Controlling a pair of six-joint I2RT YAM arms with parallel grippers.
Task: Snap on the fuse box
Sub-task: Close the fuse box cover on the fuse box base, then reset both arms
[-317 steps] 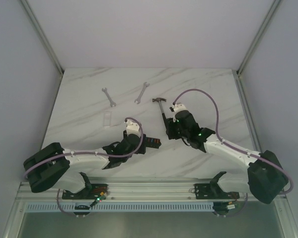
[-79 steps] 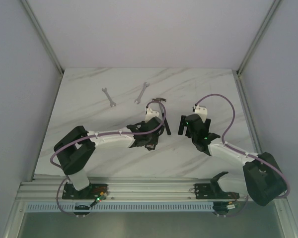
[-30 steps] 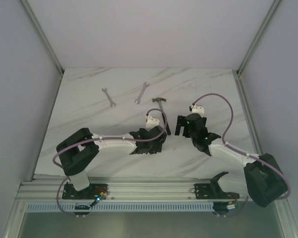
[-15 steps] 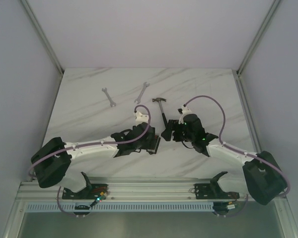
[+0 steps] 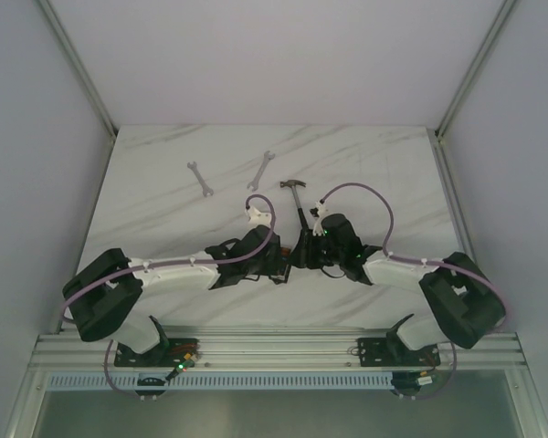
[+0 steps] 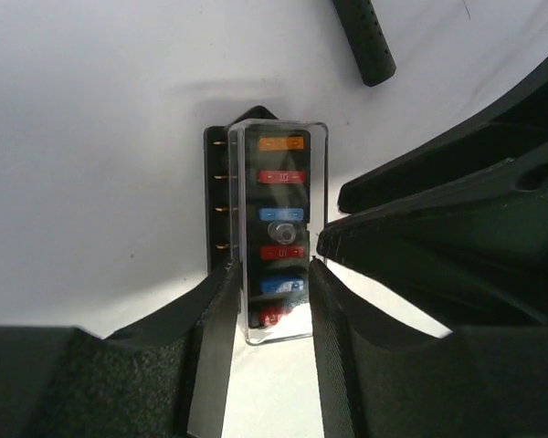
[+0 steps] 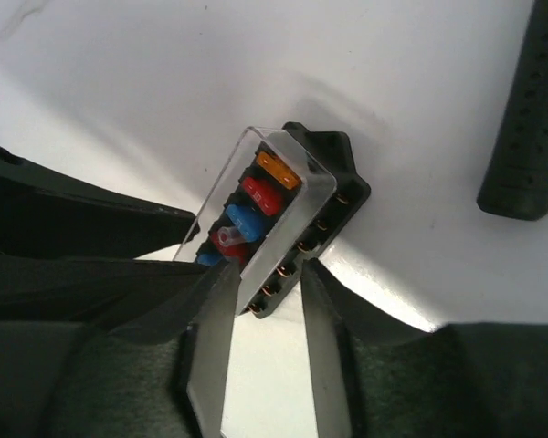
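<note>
The fuse box (image 6: 269, 233) is a small black box with orange, red and blue fuses under a clear cover, lying on the white table. My left gripper (image 6: 274, 287) is shut on its near end, with one finger on each long side. In the right wrist view the fuse box (image 7: 279, 214) lies at a slant. My right gripper (image 7: 265, 283) has both fingertips at the right side of its clear cover. In the top view the left gripper (image 5: 279, 260) and the right gripper (image 5: 303, 253) meet tip to tip and mostly hide the box.
A black-handled hammer (image 5: 299, 205) lies just behind the grippers. Its handle shows in the left wrist view (image 6: 365, 41) and in the right wrist view (image 7: 527, 128). Two wrenches lie further back, one on the left (image 5: 199, 178) and one to its right (image 5: 261, 170).
My right gripper has moved left and forward until it meets the left gripper at the fuse box. The left gripper has stayed about where it was.
</note>
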